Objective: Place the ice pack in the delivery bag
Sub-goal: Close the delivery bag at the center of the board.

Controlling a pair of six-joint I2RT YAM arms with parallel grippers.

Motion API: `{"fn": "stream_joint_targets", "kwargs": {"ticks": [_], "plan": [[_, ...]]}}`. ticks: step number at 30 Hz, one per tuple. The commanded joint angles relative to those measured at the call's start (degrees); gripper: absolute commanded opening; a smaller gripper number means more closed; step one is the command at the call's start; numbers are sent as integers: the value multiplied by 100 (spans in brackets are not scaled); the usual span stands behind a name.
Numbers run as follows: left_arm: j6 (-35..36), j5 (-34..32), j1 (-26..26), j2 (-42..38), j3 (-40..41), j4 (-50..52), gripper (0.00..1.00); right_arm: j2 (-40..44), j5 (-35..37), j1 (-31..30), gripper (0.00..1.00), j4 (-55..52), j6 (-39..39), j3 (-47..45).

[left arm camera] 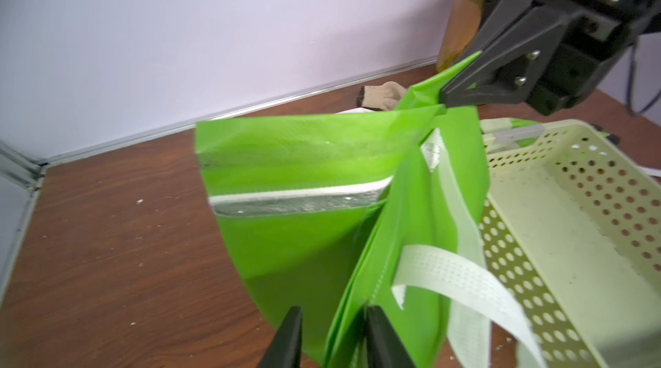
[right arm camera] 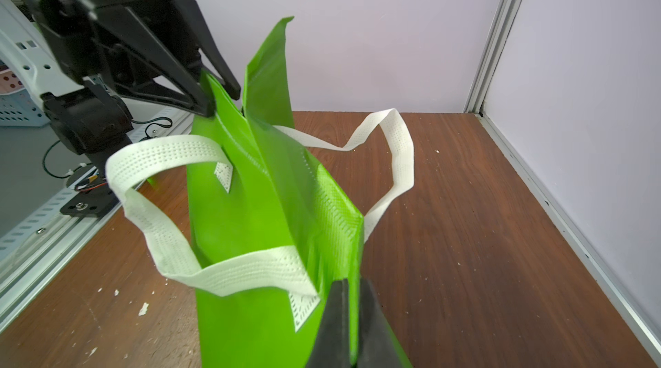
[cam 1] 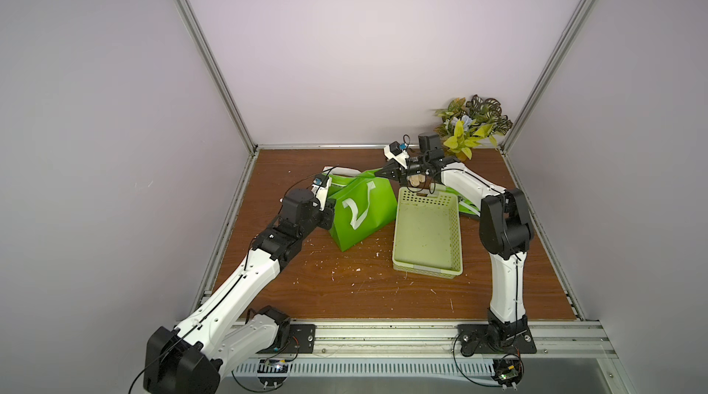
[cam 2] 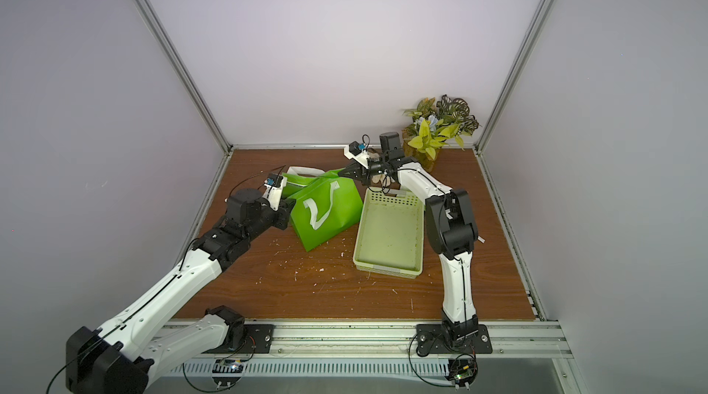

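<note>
Right gripper (right arm camera: 352, 284): clamped on delivery bag (cam 1: 364, 216) rim.
Left gripper (left arm camera: 333, 310): jaws apart, opposite rim between them, seemingly unpinched.

delivery bag (cam 1: 364, 216) left of basket (cam 1: 427, 233), plant (cam 1: 473, 126) behind

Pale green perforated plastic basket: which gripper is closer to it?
Right. The right gripper, shut on the bright green delivery bag's top corner, hangs by the basket's far corner. The left gripper straddles the bag's opposite edge, the bag between it and the basket.
</note>
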State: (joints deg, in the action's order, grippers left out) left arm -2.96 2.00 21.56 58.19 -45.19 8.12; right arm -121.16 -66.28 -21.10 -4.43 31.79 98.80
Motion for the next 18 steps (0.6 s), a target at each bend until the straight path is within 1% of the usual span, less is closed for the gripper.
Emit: {"fn": "stream_joint_targets", "kwargs": {"ticks": [1,2,4,6,9,14,18], "plan": [[74,736,-562,-35,-145,-406,69,269,-8,33,0,-250,168,194],[90,904,-651,-36,-145,-452,75,273,-14,30,0,-252,170,205],[250,1160,-710,-4,-182,-489,92,277,-9,37,0,-286,200,210],[389,1433,-719,78,-235,-477,100,286,-8,37,0,-321,229,225],[685,1943,-730,228,-238,-530,99,285,-15,36,0,-360,276,249],[928,1907,-807,550,-469,-384,99,295,-52,28,0,-364,275,255],[948,2018,-1136,690,-595,-436,99,281,-77,35,0,-366,290,245]]}}
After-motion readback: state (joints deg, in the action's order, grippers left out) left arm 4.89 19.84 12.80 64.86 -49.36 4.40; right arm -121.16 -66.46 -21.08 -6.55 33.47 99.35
